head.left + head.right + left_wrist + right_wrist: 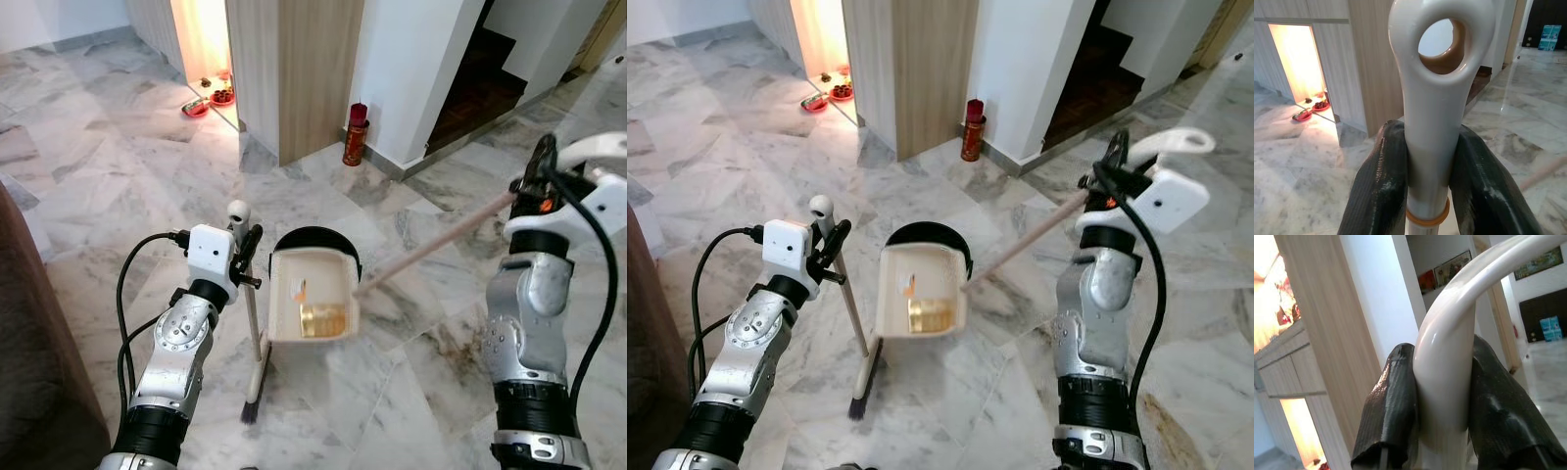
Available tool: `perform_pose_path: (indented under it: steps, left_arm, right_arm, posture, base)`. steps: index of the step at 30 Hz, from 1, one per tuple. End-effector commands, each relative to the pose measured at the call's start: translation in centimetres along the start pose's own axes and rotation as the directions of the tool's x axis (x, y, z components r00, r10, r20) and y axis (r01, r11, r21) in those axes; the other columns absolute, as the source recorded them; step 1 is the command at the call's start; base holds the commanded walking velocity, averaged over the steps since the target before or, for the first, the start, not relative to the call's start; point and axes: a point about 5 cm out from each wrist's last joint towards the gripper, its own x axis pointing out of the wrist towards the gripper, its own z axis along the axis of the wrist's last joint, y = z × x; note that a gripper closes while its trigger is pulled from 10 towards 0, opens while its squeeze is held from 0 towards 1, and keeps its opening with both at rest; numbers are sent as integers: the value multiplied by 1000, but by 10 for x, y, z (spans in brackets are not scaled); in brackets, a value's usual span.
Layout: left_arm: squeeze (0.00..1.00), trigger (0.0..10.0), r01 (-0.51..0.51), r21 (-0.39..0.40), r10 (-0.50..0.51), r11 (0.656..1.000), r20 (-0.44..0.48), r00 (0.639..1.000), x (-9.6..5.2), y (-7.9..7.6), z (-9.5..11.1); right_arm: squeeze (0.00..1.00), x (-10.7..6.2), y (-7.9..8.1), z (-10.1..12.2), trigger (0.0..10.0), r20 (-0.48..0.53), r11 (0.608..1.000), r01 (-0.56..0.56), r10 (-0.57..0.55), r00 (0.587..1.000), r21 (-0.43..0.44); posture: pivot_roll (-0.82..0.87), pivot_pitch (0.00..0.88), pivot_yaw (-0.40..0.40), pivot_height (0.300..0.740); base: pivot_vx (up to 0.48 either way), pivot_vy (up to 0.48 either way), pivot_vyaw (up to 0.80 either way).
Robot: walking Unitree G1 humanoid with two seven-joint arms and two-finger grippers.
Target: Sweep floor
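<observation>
With the left gripper [247, 257] clamped on the broom [253, 338] handle and the right gripper [532, 181] clamped on the dustpan [312, 299] handle, I'd keep the pan level so the yellow scraps [321, 319] stay in.

The dustpan [312, 294] is being held above the marble floor [118, 186] between the 2 arms. The broom [251, 323] is standing just left of it, its brush end resting on the floor. The dustpan's long handle [436, 245] is slanting up to the right. Behind the dustpan a wooden panel [294, 69] is rising, with a canister [356, 134] standing to its right at the wall's foot. Dishes [209, 102] are lying on the floor farther back on the left.
</observation>
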Motion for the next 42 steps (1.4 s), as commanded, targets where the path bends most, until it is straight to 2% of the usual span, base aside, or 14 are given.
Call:
perform_pose_path:
  steps: [1, 5, 15, 21, 42]
  left_arm:
    - [0, 10000, 13, 14, -13, 1000, 31, 999, 3, -3, 5]
    - [0, 10000, 3, 25, -4, 1000, 33, 999, 3, -3, 5]
    - [0, 10000, -33, 21, 32, 999, 48, 998, 2, 2, 8]
    - [0, 10000, -40, 26, 39, 999, 49, 998, 1, 3, 9]
    - [0, 10000, -50, 31, 48, 998, 46, 998, 2, 5, 9]
  right_arm:
    - [0, 5, 6, 18, 10000, 94, 1000, -20, 20, 995, 6]
    - [0, 2, 13, 20, 10000, 119, 999, -44, 41, 992, 24]
    - [0, -2, 31, 25, 10000, 174, 992, -123, 123, 977, -10]
    - [0, -3, 33, 24, 10000, 172, 991, -130, 130, 977, -14]
    - [0, -3, 37, 27, 10000, 192, 989, -151, 150, 970, -11]
  posture:
    - [203, 70, -69, 740]
    - [209, 75, -71, 740]
    - [209, 85, -72, 740]
    - [212, 88, -73, 740]
    - [219, 97, -79, 740]
  base:
    - [0, 0, 0]
    - [0, 0, 0]
    - [0, 0, 0]
    - [0, 0, 0]
    - [279, 0, 0]
